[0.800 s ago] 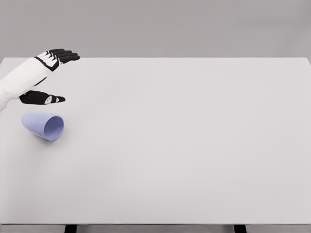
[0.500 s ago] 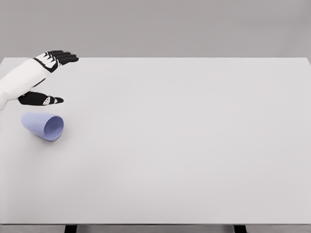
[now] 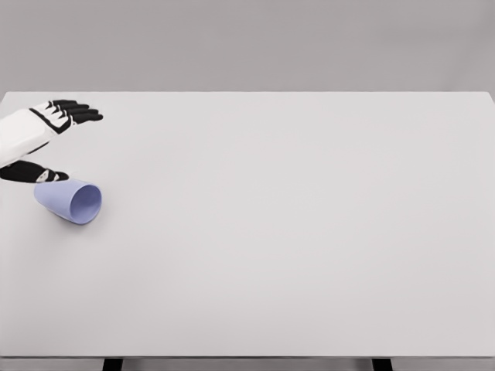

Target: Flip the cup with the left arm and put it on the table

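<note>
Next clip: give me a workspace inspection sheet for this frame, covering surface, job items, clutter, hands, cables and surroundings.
Surface: white table, plain and flat; dark legs show at its near edge.
Job's things: light blue cup lying on its side near the table's left edge, mouth facing right and toward the camera.
Clutter: nothing seen.
Hands: left hand open, fingers extended above and behind the cup, thumb just at the cup's upper side; contact cannot be told, no grasp. Right hand not in view.
Cables: nothing seen.
Surroundings: plain grey backdrop behind the table.

White table w/ dark legs; plain grey backdrop.
</note>
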Tool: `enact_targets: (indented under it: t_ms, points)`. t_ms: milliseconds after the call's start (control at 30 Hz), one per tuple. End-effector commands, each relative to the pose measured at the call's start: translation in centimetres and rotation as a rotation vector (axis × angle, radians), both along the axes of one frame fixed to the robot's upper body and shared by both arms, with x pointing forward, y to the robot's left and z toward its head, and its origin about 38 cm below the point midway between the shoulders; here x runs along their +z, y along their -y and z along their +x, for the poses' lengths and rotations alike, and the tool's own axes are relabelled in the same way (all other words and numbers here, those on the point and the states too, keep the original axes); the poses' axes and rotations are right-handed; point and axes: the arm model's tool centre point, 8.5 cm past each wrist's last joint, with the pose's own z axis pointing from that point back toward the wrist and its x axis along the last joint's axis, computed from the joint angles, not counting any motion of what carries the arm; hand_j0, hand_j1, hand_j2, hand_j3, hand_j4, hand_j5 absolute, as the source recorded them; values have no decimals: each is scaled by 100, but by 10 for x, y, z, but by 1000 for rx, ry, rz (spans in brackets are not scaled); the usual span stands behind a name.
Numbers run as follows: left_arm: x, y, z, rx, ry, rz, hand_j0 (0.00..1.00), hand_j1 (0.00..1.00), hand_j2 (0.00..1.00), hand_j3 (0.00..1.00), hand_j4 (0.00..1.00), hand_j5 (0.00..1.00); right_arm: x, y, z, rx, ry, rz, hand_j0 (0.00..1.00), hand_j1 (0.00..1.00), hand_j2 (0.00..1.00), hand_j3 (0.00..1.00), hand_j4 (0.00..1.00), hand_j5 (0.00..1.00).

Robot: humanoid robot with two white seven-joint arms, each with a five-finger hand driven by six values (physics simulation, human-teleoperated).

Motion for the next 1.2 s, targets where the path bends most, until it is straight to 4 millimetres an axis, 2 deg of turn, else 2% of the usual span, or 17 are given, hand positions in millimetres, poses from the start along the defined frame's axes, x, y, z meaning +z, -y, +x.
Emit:
enact_targets:
  t_ms: [0,33,100,200,300,433,600,833,1033,1167]
  points:
    - [0,-3,-2,0,-12,15,100,100,100,100,100,100,0,0,0,0,0,0,100,100,100,100,100,100]
    - [0,-5,-3,0,-17,29,100,100,100,100,100,100,0,0,0,0,0,0,100,100,100,100,100,100]
    - [-12,-14,-11,-4,-89,104,100,100,100,100,100,100,0,0,0,0,0,0,100,100,100,100,100,100]
    - [-24,-12,-16,-20,-129,125,100,100,100,100,100,100,0,0,0,0,0,0,100,100,100,100,100,100]
    - [-29,-18,-20,-29,-179,225,100,100,100,100,100,100,0,0,0,0,0,0,100,100,100,100,100,100]
    - [-34,-20,-21,-30,-198,254,100,100,100,100,100,100,0,0,0,0,0,0,100,100,100,100,100,100]
    - [-42,-17,-22,-36,-218,234,100,100,100,100,100,100,0,0,0,0,0,0,100,100,100,100,100,100]
    - [-54,-14,-27,-29,-343,84,100,100,100,100,100,100,0,0,0,0,0,0,100,100,100,100,100,100]
    - [-54,-20,-19,66,-366,70,100,100,100,100,100,100,0,0,0,0,0,0,100,100,100,100,100,100]
    - [-61,-21,-10,166,-389,52,100,100,100,100,100,100,0,0,0,0,0,0,100,100,100,100,100,100]
